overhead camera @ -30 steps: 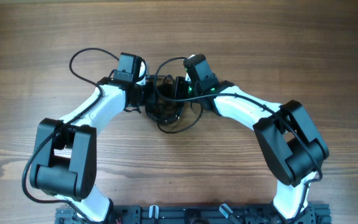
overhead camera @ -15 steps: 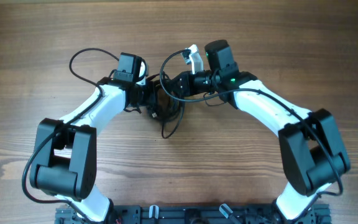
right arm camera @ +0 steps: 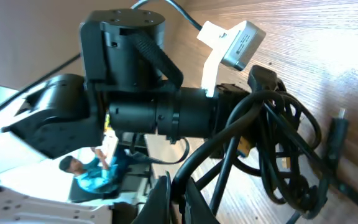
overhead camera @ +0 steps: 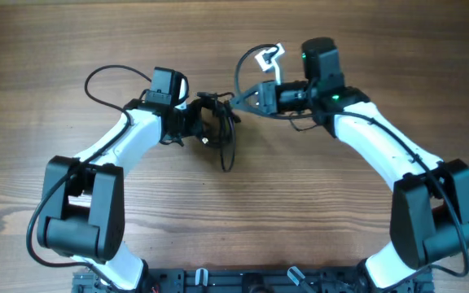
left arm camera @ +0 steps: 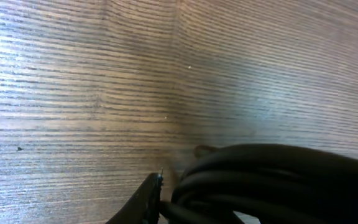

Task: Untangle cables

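Note:
The cables form a small black tangle at the table's middle, with one loop trailing toward the front. My left gripper is shut on the tangle's left side. In the left wrist view the bundle presses against one finger. My right gripper sits just right of the tangle, shut on a single strand drawn out of it. In the right wrist view its fingertips pinch that strand, and the tangle hangs by the left arm, a plug end lying beside it.
The wooden table stretches all round. The left arm's own thick wire loops out at the far left. A white camera mount and wire stand above the right wrist. A black rail runs along the front edge.
My right gripper has risen well up off the table, pulling a strand out of the tangle. The tangle has stretched and thinned. The left jaws have closed tighter on it.

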`<control>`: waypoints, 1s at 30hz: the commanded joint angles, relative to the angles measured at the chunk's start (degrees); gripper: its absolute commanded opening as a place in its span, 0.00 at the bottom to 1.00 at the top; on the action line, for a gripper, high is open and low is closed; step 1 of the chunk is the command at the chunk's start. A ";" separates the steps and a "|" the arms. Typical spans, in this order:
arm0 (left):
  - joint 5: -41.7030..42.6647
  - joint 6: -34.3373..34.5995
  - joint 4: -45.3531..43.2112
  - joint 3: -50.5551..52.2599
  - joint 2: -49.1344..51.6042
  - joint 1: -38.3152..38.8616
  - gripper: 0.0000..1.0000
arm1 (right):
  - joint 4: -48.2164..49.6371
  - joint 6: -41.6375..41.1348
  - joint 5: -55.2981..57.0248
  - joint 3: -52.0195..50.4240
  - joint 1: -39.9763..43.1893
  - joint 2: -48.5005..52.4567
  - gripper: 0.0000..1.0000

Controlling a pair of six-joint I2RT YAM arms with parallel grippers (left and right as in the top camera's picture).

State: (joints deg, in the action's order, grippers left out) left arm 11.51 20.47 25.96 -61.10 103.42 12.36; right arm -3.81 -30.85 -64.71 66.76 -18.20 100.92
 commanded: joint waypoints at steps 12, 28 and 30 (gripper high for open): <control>-5.62 2.80 3.82 0.76 0.87 -10.01 0.04 | -30.16 11.13 40.15 0.61 4.61 -4.50 0.04; -1.51 3.98 2.78 0.76 0.87 -10.23 0.07 | -36.26 9.68 38.23 0.61 3.91 -4.26 0.05; -1.31 3.96 2.69 0.76 0.87 -10.23 0.07 | -35.58 9.84 36.06 0.61 2.82 -4.17 0.16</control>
State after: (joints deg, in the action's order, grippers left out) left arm 9.04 23.73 29.12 -60.95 103.39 2.13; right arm -40.23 -21.26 -23.59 67.00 -13.89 97.80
